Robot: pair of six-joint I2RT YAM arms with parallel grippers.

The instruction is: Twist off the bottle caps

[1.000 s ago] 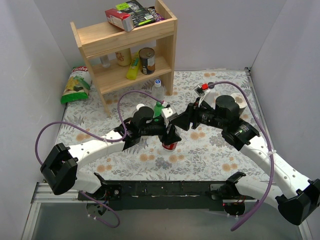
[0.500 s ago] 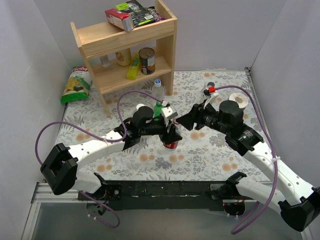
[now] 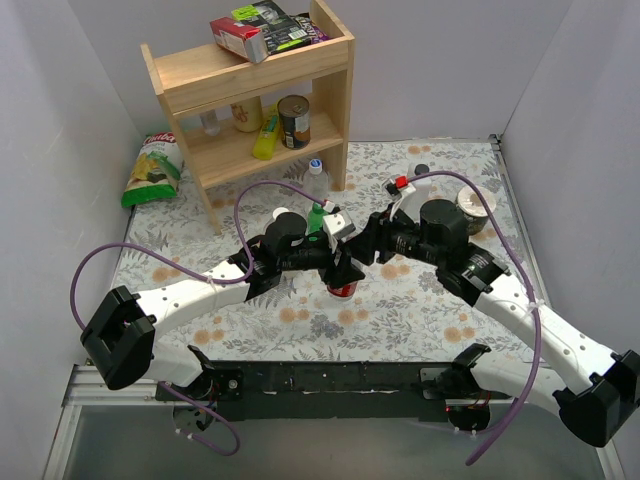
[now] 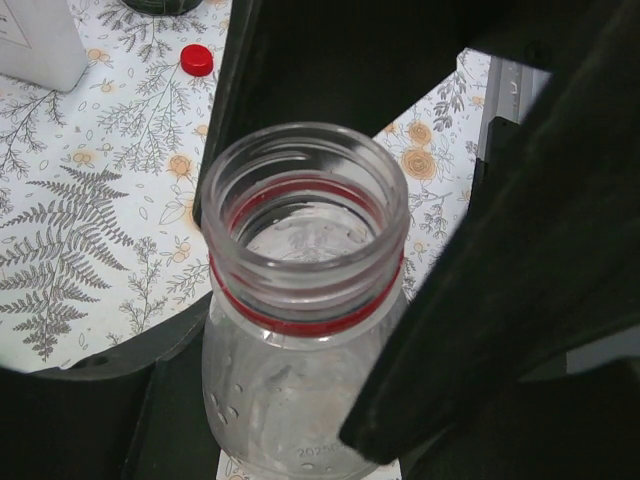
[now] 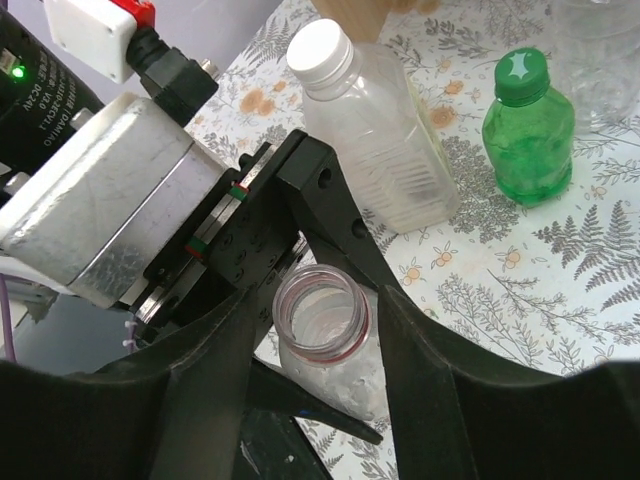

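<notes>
White links (image 3: 190, 292), purple cables (image 3: 262, 188); left claw (image 3: 343, 272), right claw (image 5: 325, 310) black.

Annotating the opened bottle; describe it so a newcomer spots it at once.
On the floral table, find the left arm's gripper near the middle; the bottle stands clamped in it. It is small and clear with a red ring under the threads, and unlike the green bottle and the white-capped slim bottle beside it, its mouth is open, no cap.

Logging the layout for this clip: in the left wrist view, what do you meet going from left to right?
White container at the top-left corner → red cap lying loose → open bottle, uncapped, in the middle.
</notes>
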